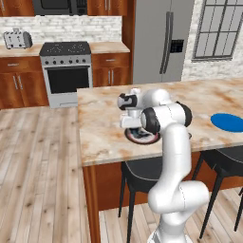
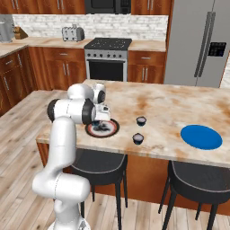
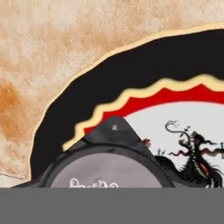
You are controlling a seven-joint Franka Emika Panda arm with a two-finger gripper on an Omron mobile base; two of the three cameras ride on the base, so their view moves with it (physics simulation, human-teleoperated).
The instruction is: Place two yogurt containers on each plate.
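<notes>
Closest to the hand camera is a yogurt cup (image 3: pixel 107 168), its pale grey top and dark rim pressed up against the lens, sitting over the black plate (image 3: pixel 78 103) with the red scalloped ring and white centre. You cannot tell from any view how wide the claw (image 2: pixel 101 120) stands or whether it has hold of that cup: the fingertips do not show in the hand view, and the arm's own bulk hides them from both base cameras. That is your main risk. If you lift away while the fingers are still closed on the cup, you drag it back off the plate; if they are slack and you shift sideways, you may knock it toward the rim, which lies just to the left of it in the hand view. No other cup sits on this plate. Beyond the plate, in the right base view, two more cups (image 2: pixel 138 139) (image 2: pixel 141 121) stand on the marble counter (image 2: pixel 170 112), apart from each other and just to the right of the black plate, so a wide swing of the elbow could tip either one. Farther right, the blue plate (image 2: pixel 201 136) lies bare near the counter's front edge, well apart from everything else, and reaching it will stretch the arm.
</notes>
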